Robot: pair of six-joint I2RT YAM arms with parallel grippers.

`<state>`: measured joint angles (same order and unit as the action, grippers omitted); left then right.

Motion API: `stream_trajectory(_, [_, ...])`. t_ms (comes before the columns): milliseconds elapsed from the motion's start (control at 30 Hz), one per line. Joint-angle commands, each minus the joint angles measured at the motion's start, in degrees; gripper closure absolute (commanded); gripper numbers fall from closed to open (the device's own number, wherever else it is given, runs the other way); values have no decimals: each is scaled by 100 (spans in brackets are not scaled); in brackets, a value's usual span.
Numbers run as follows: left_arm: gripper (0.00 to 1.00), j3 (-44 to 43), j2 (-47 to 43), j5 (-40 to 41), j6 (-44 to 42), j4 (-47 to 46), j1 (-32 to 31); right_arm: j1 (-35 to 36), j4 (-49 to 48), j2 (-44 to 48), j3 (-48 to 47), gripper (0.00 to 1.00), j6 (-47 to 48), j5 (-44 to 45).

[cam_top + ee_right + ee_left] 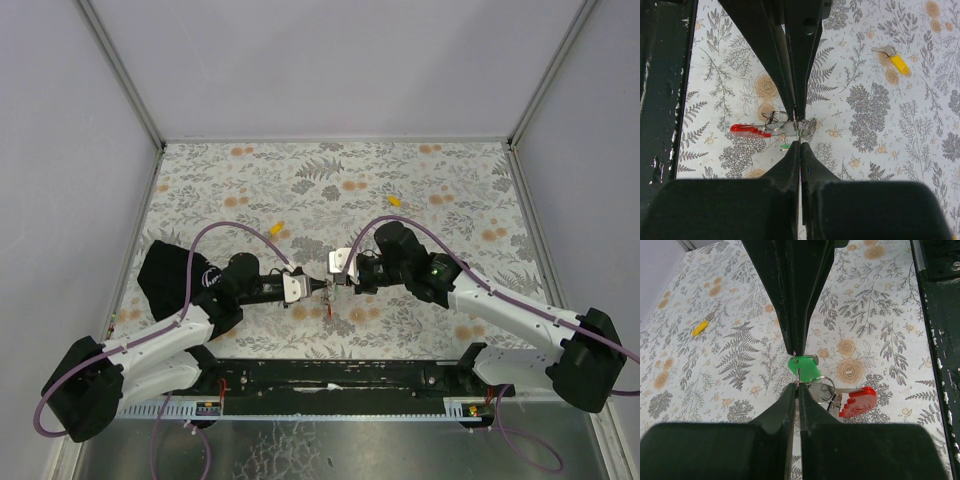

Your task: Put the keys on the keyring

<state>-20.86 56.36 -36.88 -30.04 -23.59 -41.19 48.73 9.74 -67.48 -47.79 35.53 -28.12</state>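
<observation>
- Floral table [200, 180] carries everything; both claws meet tip to tip near its middle.
- Left claw [796, 371] is clenched on the keyring, which touches the green key.
- Right claw [799, 135] pinches the green key; the keyring's long axis runs near-to-far, red tab [746, 129] pointing to the near edge.
- Farther back lie the left yellow key [277, 230] and right yellow key [395, 201], each nearer its own arm.

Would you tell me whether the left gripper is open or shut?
The left gripper is shut: its fingers leave only a slit, beside the keyring.
</observation>
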Motion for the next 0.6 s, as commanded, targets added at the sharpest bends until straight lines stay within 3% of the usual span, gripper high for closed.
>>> stream_trajectory(0, [100, -112, 4, -38, -11, -340, 22, 49, -132, -23, -125, 100, -55, -146])
stream_trajectory(567, [100, -149, 11, -53, 16, -317, 20, 123, -129, -70, -179, 100, -24, -147])
